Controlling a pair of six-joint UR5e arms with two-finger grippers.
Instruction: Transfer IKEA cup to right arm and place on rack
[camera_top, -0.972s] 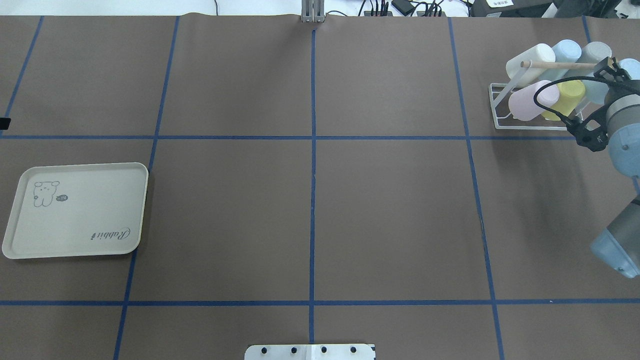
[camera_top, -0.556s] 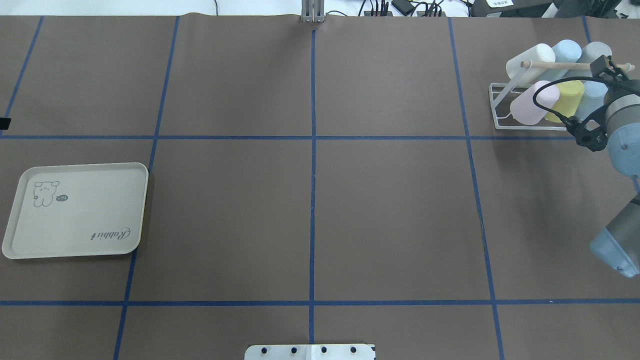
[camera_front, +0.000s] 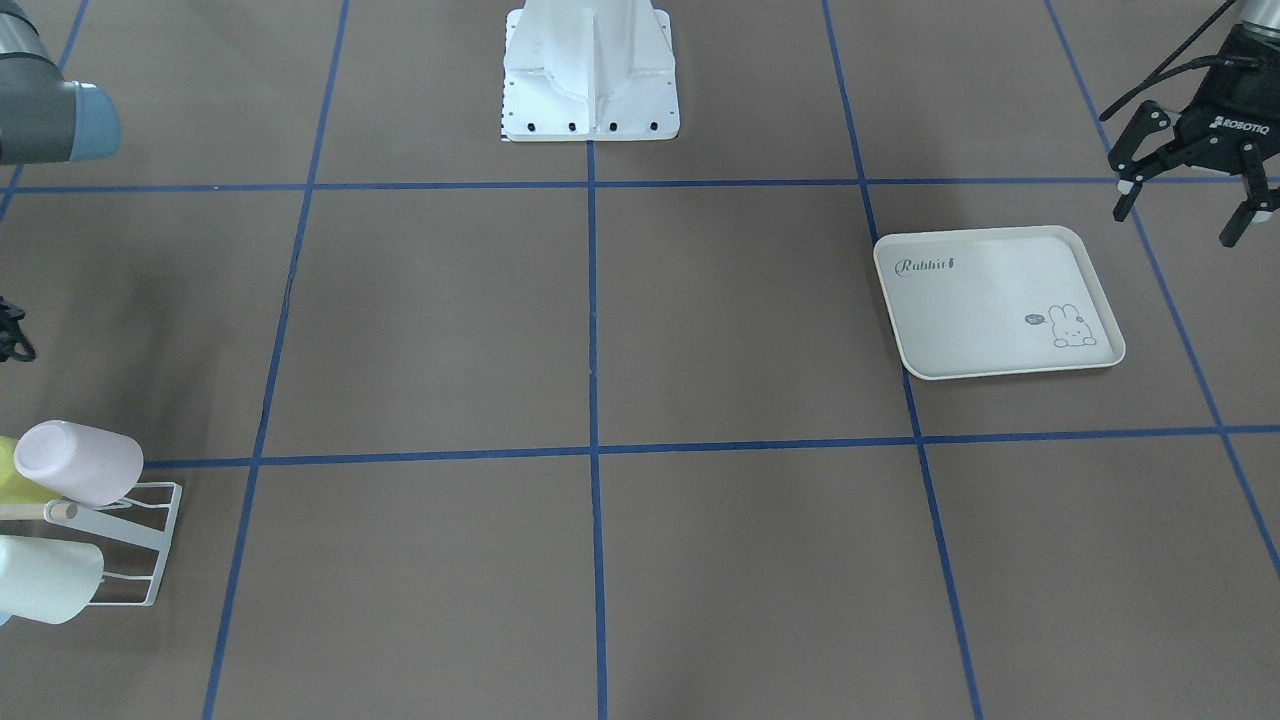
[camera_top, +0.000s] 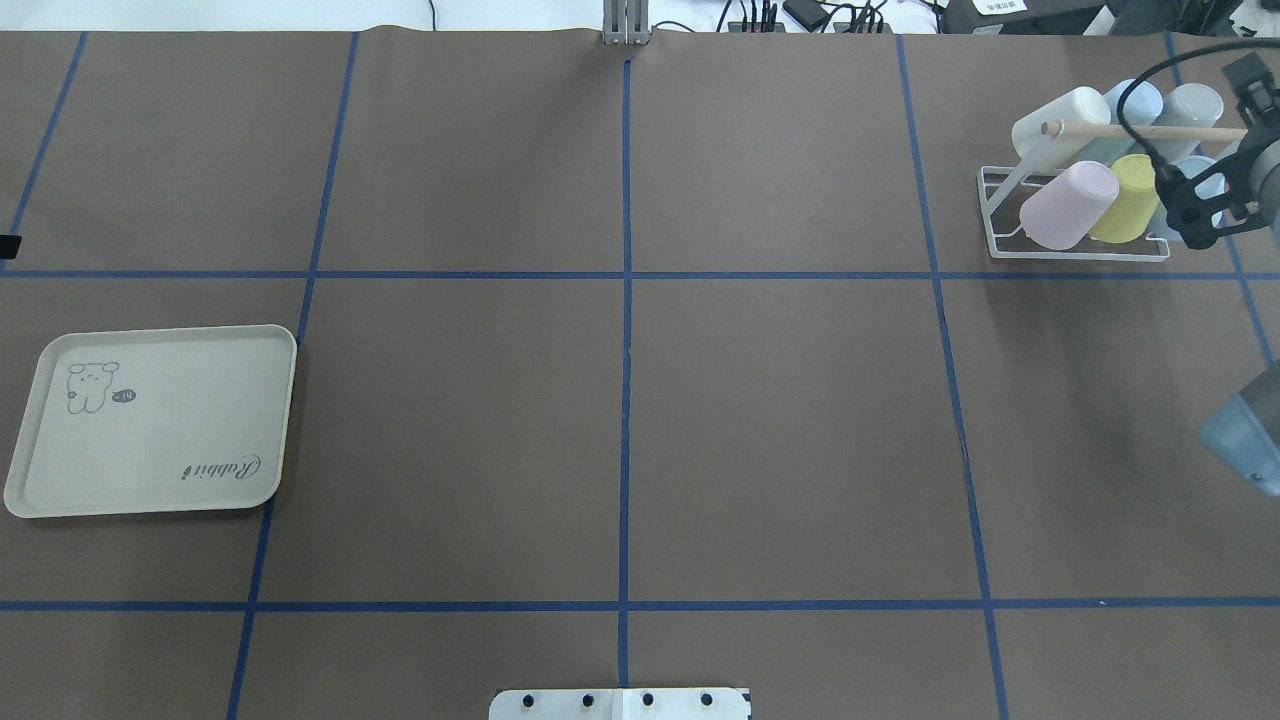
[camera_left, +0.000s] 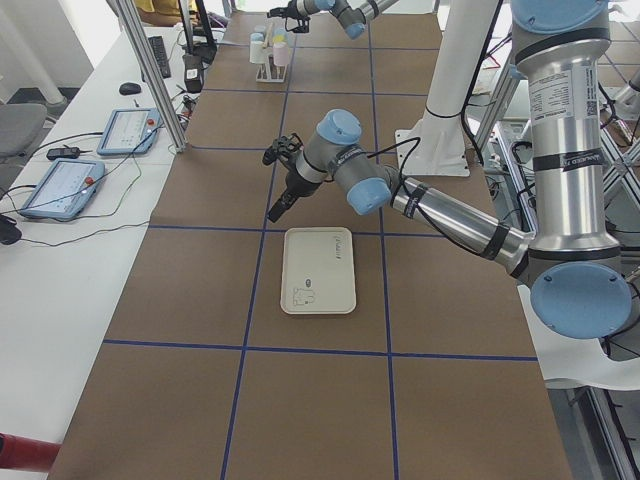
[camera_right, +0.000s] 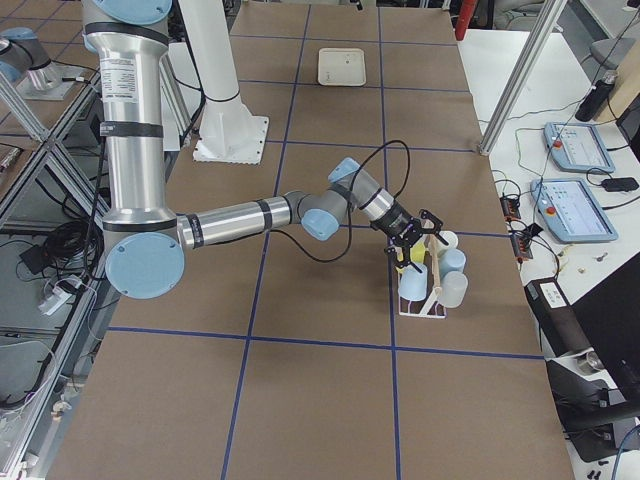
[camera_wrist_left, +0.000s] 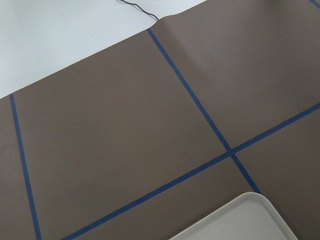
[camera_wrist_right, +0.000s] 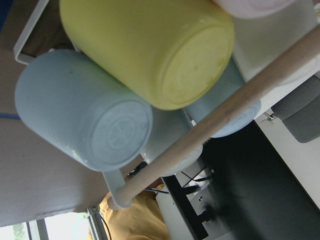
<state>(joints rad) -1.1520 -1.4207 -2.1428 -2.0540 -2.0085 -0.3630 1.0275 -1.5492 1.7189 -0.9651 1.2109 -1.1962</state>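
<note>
Several pastel IKEA cups hang upside down on the white wire rack at the far right: a pink one, a yellow one, a blue one, more behind the wooden dowel. The right arm reaches over the rack's right end. Its gripper is open. In the right wrist view the yellow cup and blue cup fill the frame, with no fingers in sight. My left gripper hangs open and empty beside the tray.
A cream rabbit-printed tray lies bare at the table's left side, also the tray in the front view. Blue tape lines grid the brown table cover. The robot's white base stands at the near edge's middle.
The right arm's wrist has risen and turned a little, still over the rack's right end. The tray has not moved.
</note>
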